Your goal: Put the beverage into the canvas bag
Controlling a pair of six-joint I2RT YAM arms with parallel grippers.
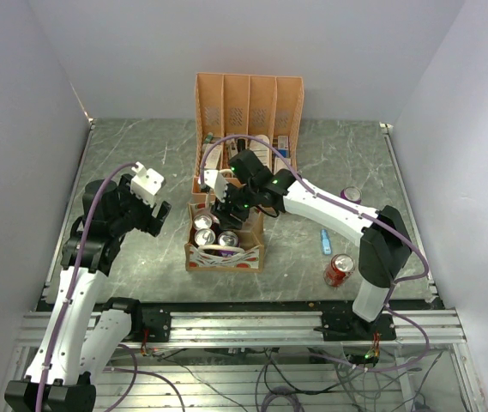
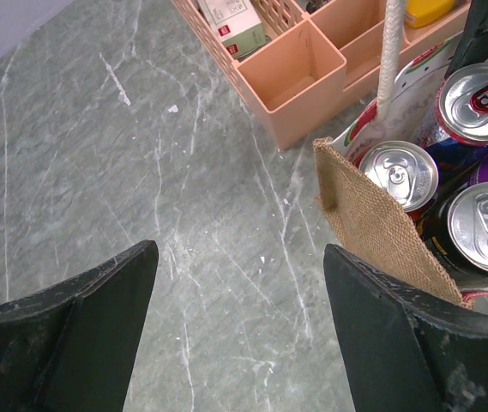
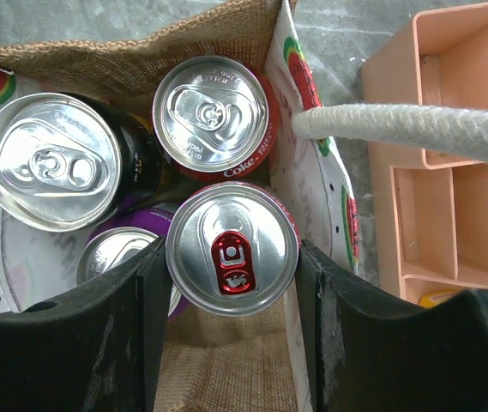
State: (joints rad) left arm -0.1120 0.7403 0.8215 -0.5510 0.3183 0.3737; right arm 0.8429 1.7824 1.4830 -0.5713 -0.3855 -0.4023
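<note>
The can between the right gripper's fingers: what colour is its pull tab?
Red pull tab on the can; right wrist view shows it best.

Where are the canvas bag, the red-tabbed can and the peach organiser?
canvas bag point(image 2: 385, 219): left wrist view, its burlap side wall.
red-tabbed can point(image 3: 231, 249): right wrist view, its lid.
peach organiser point(image 1: 250, 99): top external view, an upright divider.

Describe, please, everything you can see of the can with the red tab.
The can looks like aluminium, with a silver lid, a red pull tab and a red side. It is unopened and upright, clamped between the right hand's black fingers in the bag's mouth. Its lid seems higher than that of the Coke can close beside it.
</note>
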